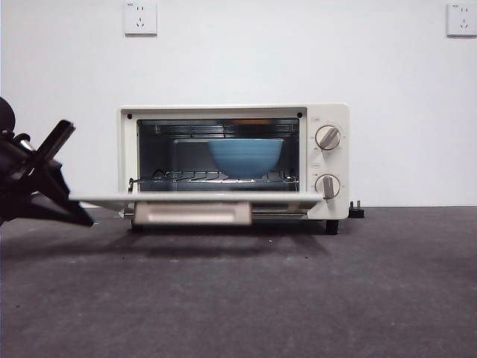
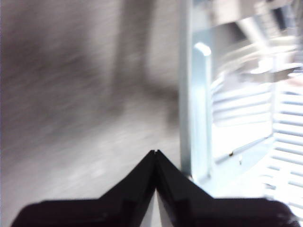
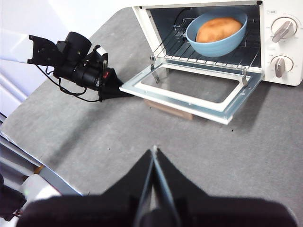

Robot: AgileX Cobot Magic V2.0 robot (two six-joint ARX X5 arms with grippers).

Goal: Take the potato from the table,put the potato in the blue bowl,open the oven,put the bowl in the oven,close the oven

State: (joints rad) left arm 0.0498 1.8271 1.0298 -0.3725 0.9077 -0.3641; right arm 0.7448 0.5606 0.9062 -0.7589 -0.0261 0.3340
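The oven (image 1: 333,153) stands open on the table (image 1: 298,298), its glass door (image 1: 194,199) folded down flat with the beige handle (image 1: 192,214) under the front edge. Inside, the blue bowl (image 1: 245,156) sits on the wire rack. The right wrist view shows the potato (image 3: 218,29) lying in the bowl (image 3: 215,47). My left gripper (image 2: 155,153) is shut on nothing, low beside the door's left edge (image 2: 185,94). In the front view the left gripper (image 1: 80,216) comes in from the left. My right gripper (image 3: 154,150) is shut and empty, high above the table in front of the oven.
Two round knobs (image 1: 327,138) sit on the oven's right panel. A black plug (image 1: 358,210) lies just right of the oven. The table's edge (image 3: 28,156) runs behind the left arm (image 3: 75,61). Two wall sockets (image 1: 140,16) are high on the white wall.
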